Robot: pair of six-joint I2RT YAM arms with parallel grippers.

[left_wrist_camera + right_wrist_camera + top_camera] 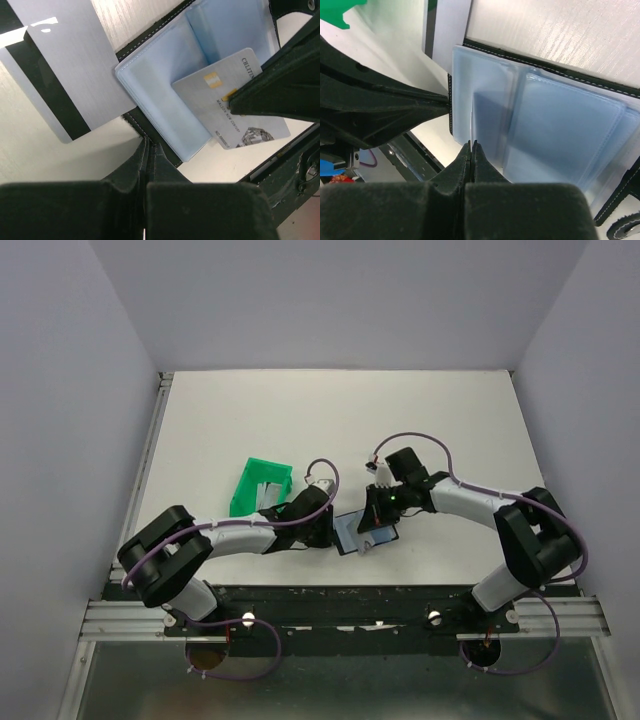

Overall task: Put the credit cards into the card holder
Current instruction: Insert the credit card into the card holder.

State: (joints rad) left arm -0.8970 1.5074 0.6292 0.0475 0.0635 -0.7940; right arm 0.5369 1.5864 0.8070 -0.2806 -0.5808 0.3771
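The card holder (352,534) lies open near the table's front edge, black with pale blue sleeves (165,100). My left gripper (148,146) is shut on its black edge (165,152). In the top view the left gripper (326,529) is at the holder's left. My right gripper (471,145) is shut on a silvery-grey chip card (220,107), which is held above the sleeves. It sits over the holder in the top view (373,524). A second grey card with a black stripe (65,75) sticks out from the holder's side, one edge over its black border.
A green plastic bin (262,487) stands just behind the left gripper, and its corner shows in the right wrist view (337,10). The table's front rail (340,600) runs close below the holder. The two grippers are almost touching.
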